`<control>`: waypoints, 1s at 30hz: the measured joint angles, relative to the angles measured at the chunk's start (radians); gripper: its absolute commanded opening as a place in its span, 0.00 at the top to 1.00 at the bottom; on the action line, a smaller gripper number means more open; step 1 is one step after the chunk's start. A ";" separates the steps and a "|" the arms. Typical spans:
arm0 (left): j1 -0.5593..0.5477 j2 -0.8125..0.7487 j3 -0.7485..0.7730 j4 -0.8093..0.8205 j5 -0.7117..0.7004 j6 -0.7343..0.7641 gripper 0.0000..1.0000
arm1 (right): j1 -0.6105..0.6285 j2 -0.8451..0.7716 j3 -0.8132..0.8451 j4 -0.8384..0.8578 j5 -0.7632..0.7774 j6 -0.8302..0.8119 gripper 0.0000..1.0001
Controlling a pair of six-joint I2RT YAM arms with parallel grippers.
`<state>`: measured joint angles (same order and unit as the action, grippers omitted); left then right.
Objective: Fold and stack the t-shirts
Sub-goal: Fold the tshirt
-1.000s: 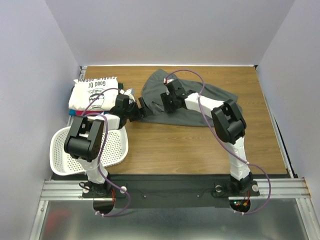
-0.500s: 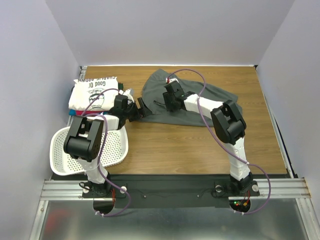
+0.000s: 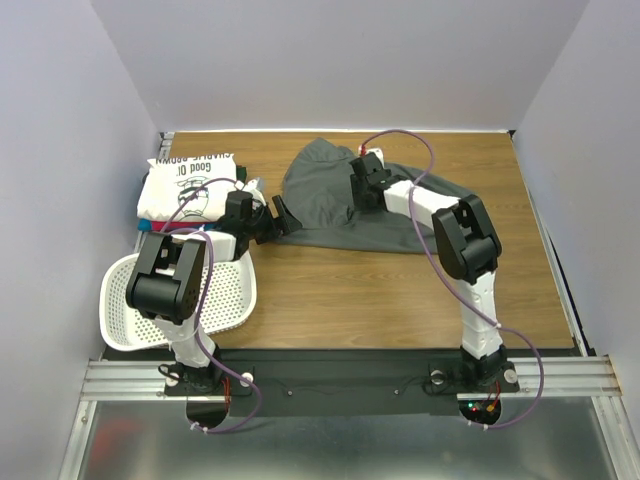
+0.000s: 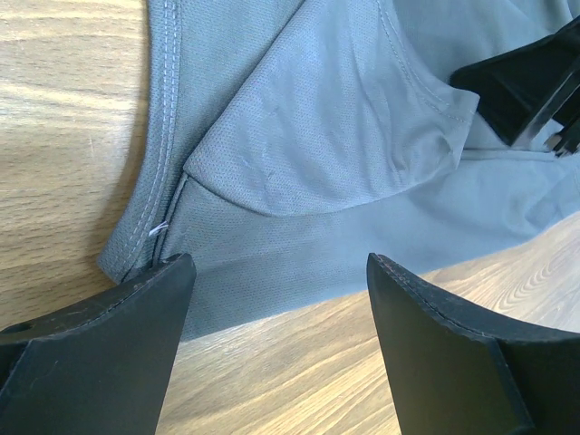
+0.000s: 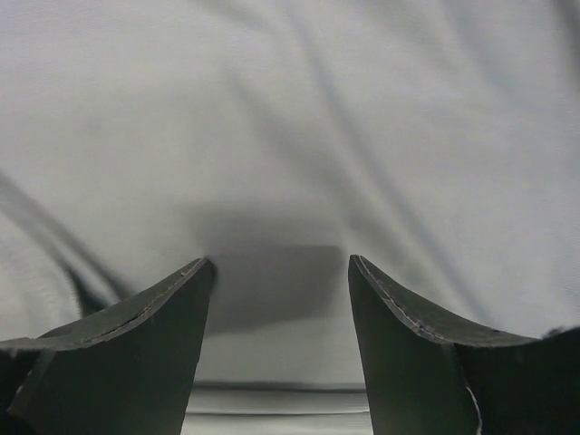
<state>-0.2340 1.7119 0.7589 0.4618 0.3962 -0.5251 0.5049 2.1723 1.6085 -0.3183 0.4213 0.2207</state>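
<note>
Over the grey tee, my right gripper has slid rightward, jaws apart, empty; left gripper sits spread at the hem. Fold begun, I judge.

White t-shirt, far left: dark print reading "Good Ol'" in the top view, with a second, smaller line beside it, probably "Charlie Brown". No other text is legible.
</note>
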 measured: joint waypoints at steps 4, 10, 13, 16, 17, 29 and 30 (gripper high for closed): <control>0.001 0.000 0.000 0.000 0.000 0.000 0.11 | -0.021 -0.008 0.000 -0.018 0.008 0.000 0.32; 0.001 0.000 0.001 -0.001 0.002 0.000 0.11 | -0.019 -0.098 -0.018 -0.026 0.001 -0.001 0.31; 0.001 -0.004 0.011 -0.023 0.000 0.000 0.11 | -0.025 -0.206 -0.080 -0.026 -0.006 0.000 0.31; 0.001 -0.009 0.032 -0.072 -0.009 0.001 0.11 | -0.047 -0.303 -0.155 -0.019 -0.022 0.003 0.31; 0.001 -0.010 0.042 -0.092 -0.012 0.002 0.10 | -0.061 -0.330 -0.179 -0.014 -0.026 0.004 0.31; -0.151 0.045 0.326 -0.206 -0.075 0.008 0.10 | -0.204 -0.417 -0.449 -0.008 -0.089 0.035 0.31; -0.166 0.063 0.348 -0.203 -0.075 0.008 0.11 | -0.208 -0.417 -0.456 -0.007 -0.097 0.039 0.31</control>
<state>-0.3996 1.7752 1.1065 0.2588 0.3214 -0.5167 0.2974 1.7554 1.1526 -0.3252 0.3248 0.2592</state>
